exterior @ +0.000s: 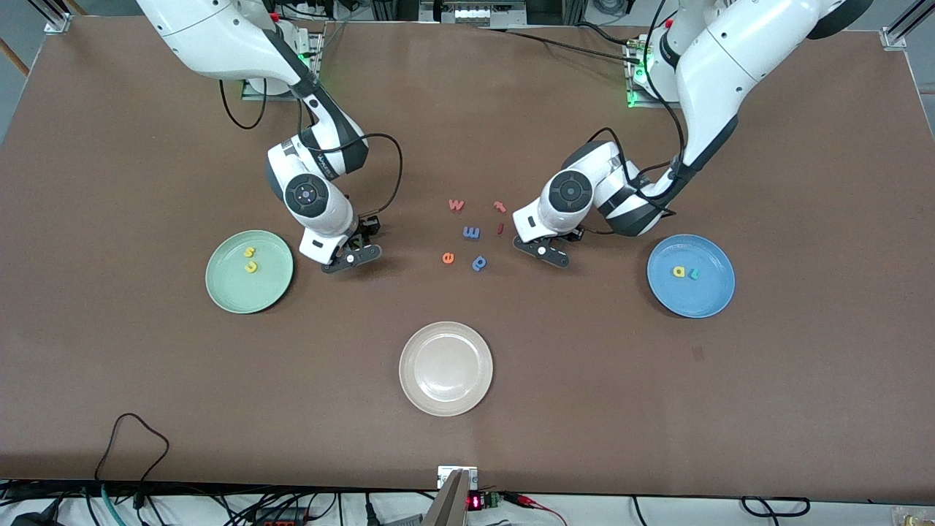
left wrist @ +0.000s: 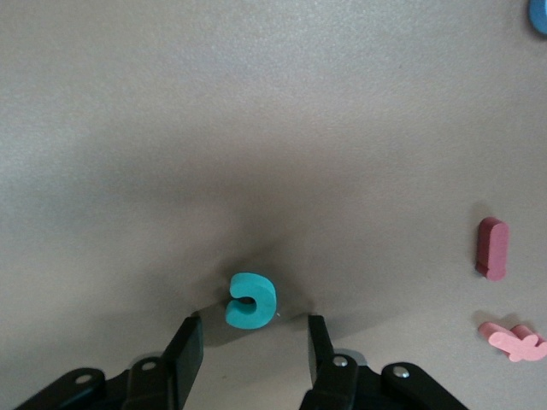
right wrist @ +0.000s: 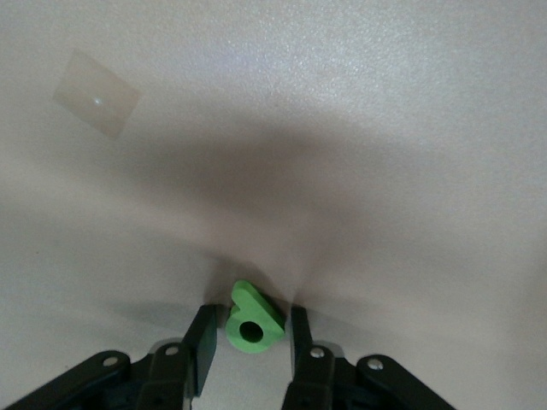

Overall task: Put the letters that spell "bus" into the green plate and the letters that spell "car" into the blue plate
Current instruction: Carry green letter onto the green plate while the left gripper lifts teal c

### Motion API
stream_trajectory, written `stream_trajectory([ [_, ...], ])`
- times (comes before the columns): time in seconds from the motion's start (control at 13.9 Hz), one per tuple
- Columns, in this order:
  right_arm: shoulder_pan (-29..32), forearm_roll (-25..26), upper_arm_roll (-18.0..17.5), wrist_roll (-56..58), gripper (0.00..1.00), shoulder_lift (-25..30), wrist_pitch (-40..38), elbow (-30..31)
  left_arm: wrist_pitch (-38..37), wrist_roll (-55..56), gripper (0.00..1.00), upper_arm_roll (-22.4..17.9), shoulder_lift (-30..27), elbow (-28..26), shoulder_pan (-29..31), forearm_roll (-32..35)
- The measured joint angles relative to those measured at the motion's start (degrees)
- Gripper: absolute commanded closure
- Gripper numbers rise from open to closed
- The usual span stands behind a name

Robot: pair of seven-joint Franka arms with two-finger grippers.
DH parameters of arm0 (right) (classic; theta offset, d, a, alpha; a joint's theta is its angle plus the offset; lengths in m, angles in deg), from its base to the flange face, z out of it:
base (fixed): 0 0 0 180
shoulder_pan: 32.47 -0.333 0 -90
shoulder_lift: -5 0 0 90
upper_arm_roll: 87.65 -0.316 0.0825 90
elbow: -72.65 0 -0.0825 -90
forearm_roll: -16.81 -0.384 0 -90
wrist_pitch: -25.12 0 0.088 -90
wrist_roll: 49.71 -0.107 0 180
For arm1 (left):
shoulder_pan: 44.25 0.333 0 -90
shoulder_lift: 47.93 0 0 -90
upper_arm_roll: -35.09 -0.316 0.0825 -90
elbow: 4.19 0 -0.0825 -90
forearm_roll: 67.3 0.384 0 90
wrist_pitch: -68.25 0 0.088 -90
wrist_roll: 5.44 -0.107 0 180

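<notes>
The green "b" [right wrist: 253, 321] lies on the table between the fingers of my right gripper [right wrist: 251, 342], which is low over it; the fingers stand close on both sides with thin gaps. That right gripper [exterior: 352, 257] is beside the green plate [exterior: 226, 281], which holds the yellow "s" [exterior: 249, 252] and "u" [exterior: 251, 267]. My left gripper [left wrist: 252, 346] is open and low over the table, with the teal "c" [left wrist: 250, 301] lying just past its fingertips. That left gripper [exterior: 542, 252] is between the loose letters and the blue plate [exterior: 701, 296], which holds the yellow "a" [exterior: 679, 272] and teal "r" [exterior: 693, 274].
Loose letters lie mid-table between the grippers: red "w" [exterior: 456, 204], red "t" [exterior: 500, 207], blue "m" [exterior: 471, 232], a red bar [exterior: 500, 229], orange "e" [exterior: 448, 257], blue "p" [exterior: 479, 262]. An off-white plate [exterior: 445, 369] sits nearer the front camera.
</notes>
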Motion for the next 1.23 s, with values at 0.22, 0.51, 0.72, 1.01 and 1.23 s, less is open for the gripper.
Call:
stream_trajectory([
  [0.22, 0.0, 0.0, 0.0, 0.0, 0.64, 0.0, 0.05, 0.0, 0.42, 0.1, 0.43, -0.03, 0.01, 0.0, -0.06, 0.0],
  [0.51, 0.01, 0.05, 0.08, 0.01, 0.86, 0.07, 0.34, -0.02, 1.68, 0.14, 0.43, -0.45, 0.01, 0.01, -0.05, 0.11],
  [0.72, 0.01, 0.05, 0.08, 0.01, 0.92, 0.05, 0.45, -0.02, 1.89, 0.3, 0.46, -0.7, 0.01, 0.02, -0.04, 2.24],
  [1.01, 0.9, 0.05, 0.71, 0.01, 0.92, 1.0, 1.15, -0.69, 1.8, 0.34, 0.7, -0.76, -0.05, 0.13, 0.01, 2.48],
  [1.23, 6.15, 0.05, 1.45, 2.5, 0.89, 6.21, -3.92, -1.25, 1.72, 0.37, 0.84, -0.81, -0.14, 0.22, 0.09, 2.6],
])
